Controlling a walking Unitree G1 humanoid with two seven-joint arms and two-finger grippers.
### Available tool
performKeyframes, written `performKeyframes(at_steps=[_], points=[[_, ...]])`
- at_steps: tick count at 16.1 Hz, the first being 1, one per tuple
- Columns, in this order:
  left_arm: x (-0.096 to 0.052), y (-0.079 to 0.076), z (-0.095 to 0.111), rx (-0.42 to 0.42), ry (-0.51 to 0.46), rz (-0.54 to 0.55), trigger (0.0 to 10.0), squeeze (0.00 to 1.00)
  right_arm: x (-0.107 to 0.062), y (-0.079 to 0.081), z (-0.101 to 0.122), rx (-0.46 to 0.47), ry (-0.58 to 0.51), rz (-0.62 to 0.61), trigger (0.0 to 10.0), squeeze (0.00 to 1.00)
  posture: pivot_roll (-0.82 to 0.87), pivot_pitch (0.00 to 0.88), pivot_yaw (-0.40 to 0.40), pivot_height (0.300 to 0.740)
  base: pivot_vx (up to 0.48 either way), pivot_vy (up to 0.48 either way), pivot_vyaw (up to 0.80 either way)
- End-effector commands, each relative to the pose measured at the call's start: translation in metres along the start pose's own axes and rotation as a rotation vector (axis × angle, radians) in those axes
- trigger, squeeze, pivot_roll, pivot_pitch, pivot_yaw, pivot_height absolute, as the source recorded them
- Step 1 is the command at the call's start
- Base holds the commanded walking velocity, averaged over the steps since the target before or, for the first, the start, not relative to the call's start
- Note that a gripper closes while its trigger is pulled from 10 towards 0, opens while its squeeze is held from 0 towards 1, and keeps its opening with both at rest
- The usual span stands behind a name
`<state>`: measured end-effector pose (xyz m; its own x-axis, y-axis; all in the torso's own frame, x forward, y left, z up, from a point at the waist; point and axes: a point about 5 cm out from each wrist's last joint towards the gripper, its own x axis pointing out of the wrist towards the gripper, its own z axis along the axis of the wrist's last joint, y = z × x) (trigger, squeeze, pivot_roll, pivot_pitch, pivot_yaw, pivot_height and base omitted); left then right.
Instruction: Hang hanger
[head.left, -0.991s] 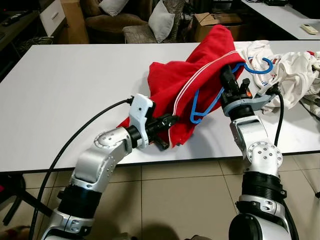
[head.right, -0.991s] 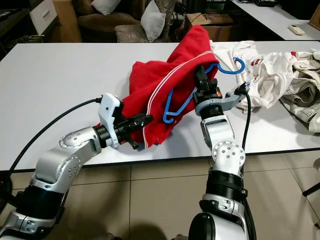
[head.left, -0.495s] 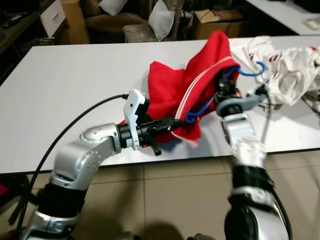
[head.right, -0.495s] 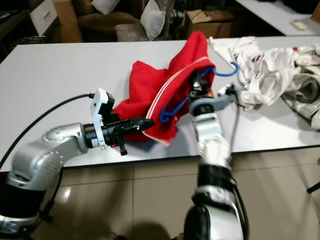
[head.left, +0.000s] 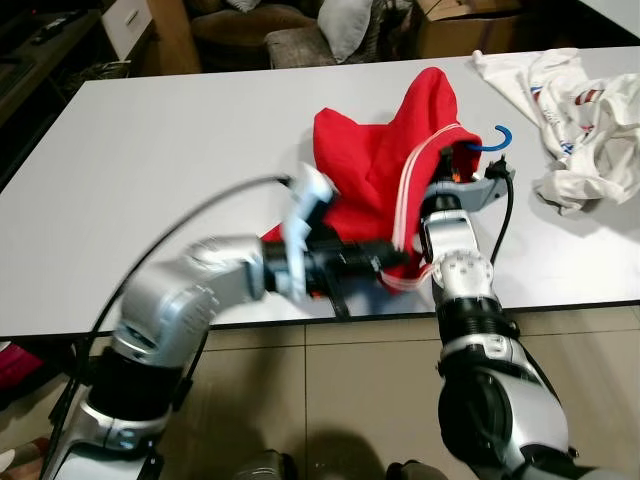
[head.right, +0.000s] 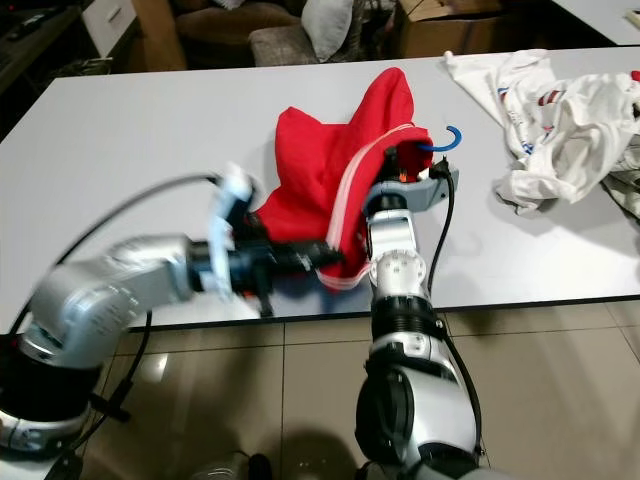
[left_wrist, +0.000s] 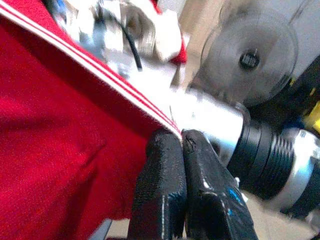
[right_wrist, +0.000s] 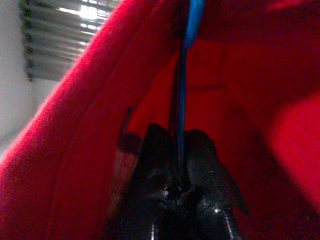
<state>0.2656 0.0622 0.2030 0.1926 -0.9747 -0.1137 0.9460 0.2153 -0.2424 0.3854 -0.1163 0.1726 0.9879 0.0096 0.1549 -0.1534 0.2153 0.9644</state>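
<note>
Over the white rectangular table (head.left: 150, 150), the left gripper (left_wrist: 181, 145) has its black fingers pressed together on the white-striped hem of the red fabric garment (head.left: 370, 165). Inside that garment the right gripper (right_wrist: 179, 187) pinches the thin blue plastic hanger (right_wrist: 186, 75), whose hook (head.left: 497, 138) pokes out beside a crumpled white shirt (head.left: 585, 120)

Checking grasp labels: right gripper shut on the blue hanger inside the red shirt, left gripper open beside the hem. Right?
Not quite: the left gripper is shut on the hem of the red shirt, as the left wrist view shows. The right gripper does clamp the blue hanger inside it.
</note>
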Motion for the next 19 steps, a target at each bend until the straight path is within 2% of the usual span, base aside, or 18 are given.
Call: performKeyframes(at_steps=[1, 2, 3, 4, 5, 7, 9, 10, 12, 13, 14, 15, 16, 17, 18, 19], points=[[0.004, -0.003, -0.006, 0.039, 0.051, 0.009, 0.0, 0.00, 0.004, 0.021, -0.031, 0.129, 0.061, 0.047, 10.0, 0.00, 0.02, 0.041, 0.110, 0.740, 0.000, 0.000, 0.00], [0.005, -0.003, -0.009, 0.048, 0.066, 0.014, 0.0, 0.00, 0.006, 0.023, -0.030, 0.149, 0.063, 0.052, 10.0, 0.00, 0.01, 0.035, 0.106, 0.740, 0.000, 0.000, 0.00], [0.010, 0.001, -0.017, 0.094, 0.117, 0.042, 0.0, 0.00, 0.010, 0.029, -0.025, 0.230, 0.056, 0.064, 10.0, 0.00, 0.00, 0.022, 0.098, 0.740, 0.000, 0.000, 0.00], [0.012, 0.003, -0.020, 0.116, 0.139, 0.051, 0.0, 0.00, 0.011, 0.031, -0.023, 0.259, 0.054, 0.067, 10.0, 0.00, -0.01, 0.013, 0.094, 0.740, 0.000, 0.000, 0.00], [0.015, 0.010, -0.030, 0.190, 0.201, 0.092, 0.0, 0.00, 0.014, 0.035, -0.018, 0.310, 0.055, 0.082, 10.0, 0.00, -0.02, 0.003, 0.089, 0.740, 0.000, 0.000, 0.00], [0.017, 0.018, -0.042, 0.282, 0.263, 0.122, 0.0, 0.00, 0.015, 0.041, -0.017, 0.335, 0.082, 0.106, 10.0, 0.00, -0.04, 0.000, 0.081, 0.740, 0.000, 0.000, 0.00], [0.020, 0.024, -0.050, 0.318, 0.279, 0.145, 0.0, 0.00, 0.014, 0.045, -0.018, 0.349, 0.109, 0.127, 10.0, 0.00, -0.05, 0.000, 0.074, 0.740, 0.000, 0.000, 0.00], [0.019, 0.031, -0.055, 0.364, 0.297, 0.187, 0.0, 0.00, 0.013, 0.048, -0.019, 0.346, 0.134, 0.141, 10.0, 0.00, -0.05, 0.000, 0.068, 0.740, 0.000, 0.000, 0.00], [0.012, 0.046, -0.057, 0.467, 0.282, 0.300, 0.0, 0.00, 0.009, 0.052, -0.018, 0.332, 0.182, 0.163, 10.0, 0.00, -0.07, 0.000, 0.061, 0.740, 0.000, 0.000, 0.00], [0.006, 0.054, -0.055, 0.543, 0.239, 0.370, 0.0, 0.00, 0.006, 0.054, -0.015, 0.315, 0.203, 0.171, 10.0, 0.00, -0.08, 0.000, 0.057, 0.740, 0.000, 0.000, 0.00], [0.002, 0.058, -0.054, 0.584, 0.199, 0.420, 0.0, 0.00, 0.003, 0.054, -0.011, 0.304, 0.209, 0.173, 10.0, 0.00, -0.09, 0.000, 0.053, 0.740, 0.000, 0.000, 0.00], [-0.004, 0.058, -0.051, 0.650, 0.121, 0.454, 0.0, 0.00, -0.001, 0.054, -0.005, 0.303, 0.207, 0.168, 10.0, 0.00, -0.09, 0.000, 0.050, 0.740, 0.000, 0.000, 0.00], [-0.013, 0.053, -0.050, 0.727, 0.036, 0.461, 1.0, 0.00, -0.006, 0.051, 0.003, 0.264, 0.201, 0.146, 10.0, 0.00, -0.10, 0.000, 0.045, 0.740, 0.000, 0.000, 0.00], [-0.014, 0.052, -0.051, 0.744, 0.021, 0.456, 2.5, 0.00, -0.007, 0.051, 0.005, 0.252, 0.198, 0.143, 10.0, 0.00, -0.10, 0.000, 0.044, 0.740, 0.000, 0.000, 0.00], [-0.015, 0.050, -0.052, 0.756, 0.010, 0.452, 2.7, 0.00, -0.008, 0.050, 0.006, 0.244, 0.195, 0.139, 10.0, 0.00, -0.10, 0.000, 0.044, 0.740, 0.000, 0.000, 0.00], [-0.018, 0.049, -0.053, 0.782, -0.003, 0.455, 3.9, 0.00, -0.011, 0.048, 0.009, 0.226, 0.188, 0.124, 10.0, 0.00, -0.11, 0.000, 0.040, 0.740, 0.000, 0.000, 0.00]])
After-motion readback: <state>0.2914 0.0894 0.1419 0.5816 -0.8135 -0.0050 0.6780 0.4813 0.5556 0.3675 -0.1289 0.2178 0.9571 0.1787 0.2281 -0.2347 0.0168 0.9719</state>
